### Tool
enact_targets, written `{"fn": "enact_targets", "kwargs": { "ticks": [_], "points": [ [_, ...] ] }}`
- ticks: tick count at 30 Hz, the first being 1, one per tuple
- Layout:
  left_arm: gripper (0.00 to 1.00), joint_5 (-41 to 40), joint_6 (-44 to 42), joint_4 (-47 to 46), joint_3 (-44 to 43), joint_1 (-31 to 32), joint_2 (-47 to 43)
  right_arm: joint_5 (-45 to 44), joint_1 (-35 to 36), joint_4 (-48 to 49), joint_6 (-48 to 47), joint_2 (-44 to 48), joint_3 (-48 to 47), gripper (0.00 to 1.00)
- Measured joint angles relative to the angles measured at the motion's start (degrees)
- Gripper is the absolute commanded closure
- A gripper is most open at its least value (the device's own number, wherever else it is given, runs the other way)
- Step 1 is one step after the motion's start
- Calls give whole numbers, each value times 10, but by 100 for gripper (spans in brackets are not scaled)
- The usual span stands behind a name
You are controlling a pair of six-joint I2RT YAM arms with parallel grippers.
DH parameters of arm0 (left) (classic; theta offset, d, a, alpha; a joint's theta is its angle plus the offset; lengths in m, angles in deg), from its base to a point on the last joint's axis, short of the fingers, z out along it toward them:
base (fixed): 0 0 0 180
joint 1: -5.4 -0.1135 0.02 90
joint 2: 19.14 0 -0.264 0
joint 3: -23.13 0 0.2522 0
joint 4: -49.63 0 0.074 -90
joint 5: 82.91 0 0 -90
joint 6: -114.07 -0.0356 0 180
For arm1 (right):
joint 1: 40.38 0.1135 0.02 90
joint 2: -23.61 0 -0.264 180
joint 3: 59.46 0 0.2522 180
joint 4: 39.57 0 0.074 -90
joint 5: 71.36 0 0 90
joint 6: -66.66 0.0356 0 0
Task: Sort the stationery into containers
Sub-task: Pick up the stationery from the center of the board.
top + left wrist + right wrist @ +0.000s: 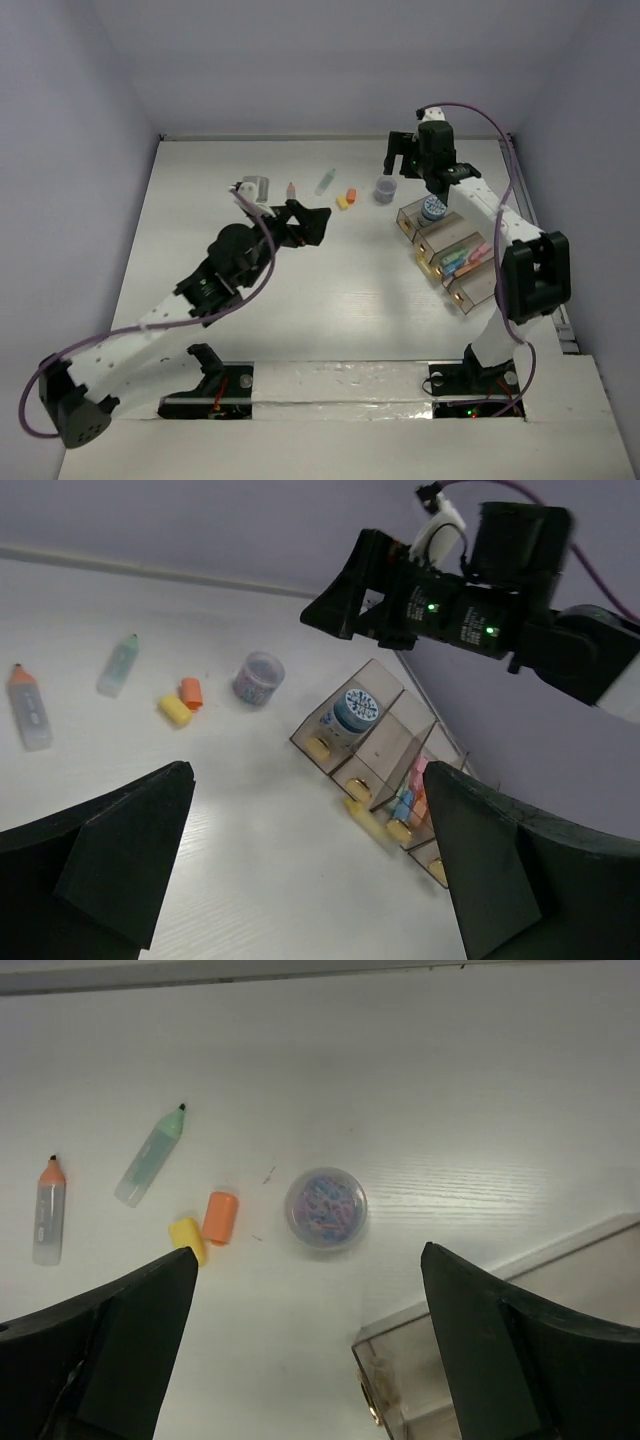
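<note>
With the right gripper (310,1295) spread empty above the purple tub (325,1208), which stands on the table (450,1080) near the tray (395,1360), the round tub could be squeezed off-centre and shot sideways, or the tray nudged

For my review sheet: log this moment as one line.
left gripper: open, empty | right gripper: open, empty, near purple tub | loose: orange pen, green pen, yellow eraser, orange eraser | organiser tray: blue-white tub, pens
</note>
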Motion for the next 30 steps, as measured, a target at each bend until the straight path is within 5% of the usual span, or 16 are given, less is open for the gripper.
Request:
{"fn": "enact_targets", "kwargs": {
  "ticks": [10, 18, 23, 26, 30],
  "points": [
    [1, -30, -61, 218, -12, 0, -146, 13, 0, -73, 3, -190, -141, 0],
    [1, -57, -106, 268, 20, -10, -195, 22, 0, -116, 13, -276, -170, 1],
    [1, -42, -123, 266, 20, -32, -184, 19, 0, -120, 15, -297, -183, 18],
    [1, -23, -130, 266, 20, -48, -177, 15, 0, -114, 15, -297, -185, 42],
    [1, -1, -135, 266, 20, -67, -175, 5, 1, -116, 15, -313, -217, 56]
  ]
}}
